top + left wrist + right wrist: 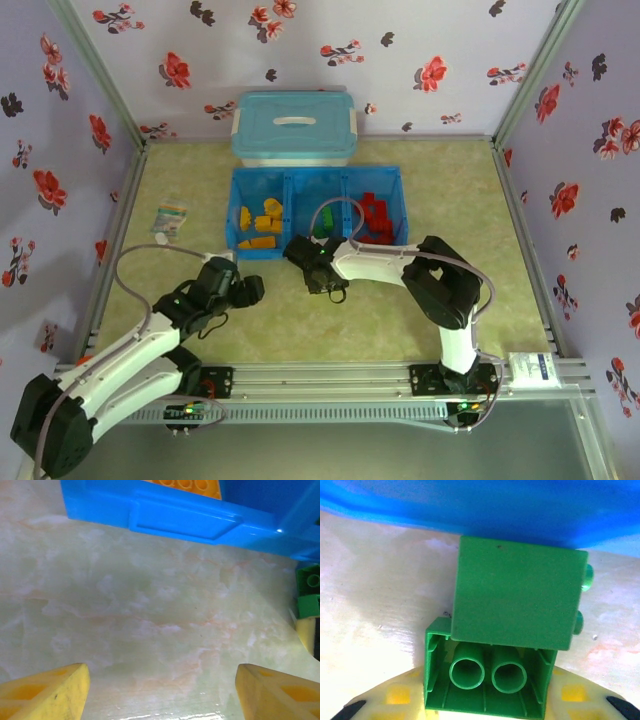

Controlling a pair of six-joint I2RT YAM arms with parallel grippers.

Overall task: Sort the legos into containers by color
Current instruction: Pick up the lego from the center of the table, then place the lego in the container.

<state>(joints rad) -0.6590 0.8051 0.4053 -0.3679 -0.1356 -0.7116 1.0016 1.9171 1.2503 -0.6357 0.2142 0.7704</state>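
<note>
Seen from above, a blue tray [300,171] of 3 compartments is set on the middle of the worktop [455,205]. Yellow-orange legos [262,222] are gathered in its left compartment and red legos [376,215] in its right.

The right claw [317,268] is lowered at the tray's near wall, in front of the middle compartment [316,195]. In its wrist view, 2 green legos [520,600] are shown just outside the tray. 1 has its hollow underside turned to the camera and is closely flanked by the yellow fingers [395,697]. The other lies beyond it, nearer the blue wall. The fingers are pressing on the flanked brick.

The left claw [162,672] is held low over bare worktop just short of the tray, spread wide with nothing between its fingers.

The step in hand is judged to be the pickup of green legos. A lift clear over the wall is called for next, then a release into the middle compartment.
</note>
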